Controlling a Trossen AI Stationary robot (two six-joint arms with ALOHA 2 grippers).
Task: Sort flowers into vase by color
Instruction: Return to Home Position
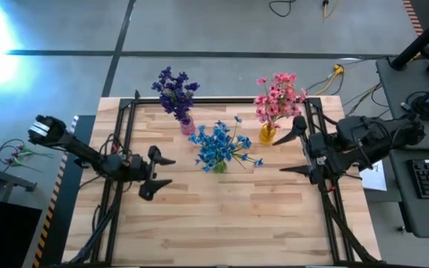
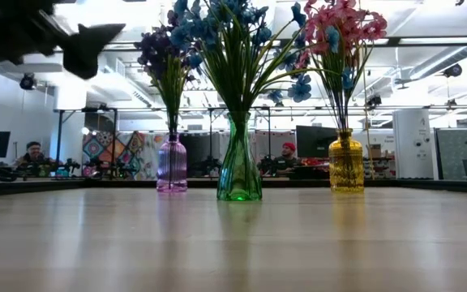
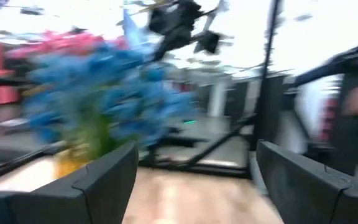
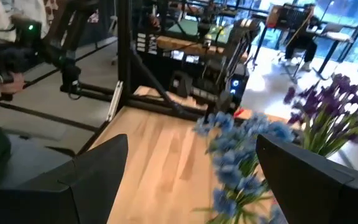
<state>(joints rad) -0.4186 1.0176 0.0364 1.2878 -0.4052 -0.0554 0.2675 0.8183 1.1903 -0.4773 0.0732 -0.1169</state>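
The flowers stand in three glass vases toward the back of the counter (image 1: pixel 229 223), one colour in each vase. The purple flowers (image 1: pixel 174 91) are in the violet vase (image 1: pixel 188 125), on the left of the row in the high view. The blue flowers (image 1: pixel 218 145) are in the green vase (image 1: pixel 220 167), which stands in the middle, a little nearer to the front than the other two. The pink flowers (image 1: pixel 278 97) are in the yellow vase (image 1: pixel 267 134), on the right. All three vases are upright and apart from each other. The blue bunch spreads wide toward both neighbours, and in the low view some blue blossoms overlap the pink ones; I cannot tell if they touch.

The left tool (image 1: pixel 172 170) hangs above the left part of the counter and points toward the green vase, apart from it. Its two fingers are spread wide and there is nothing between them. The right tool (image 1: pixel 277 157) is at the right side, with its fingers higher than the yellow vase. It is also wide open and it holds nothing.

Behind the counter, in the low view, a person (image 2: pixel 32 152) sits in the room.
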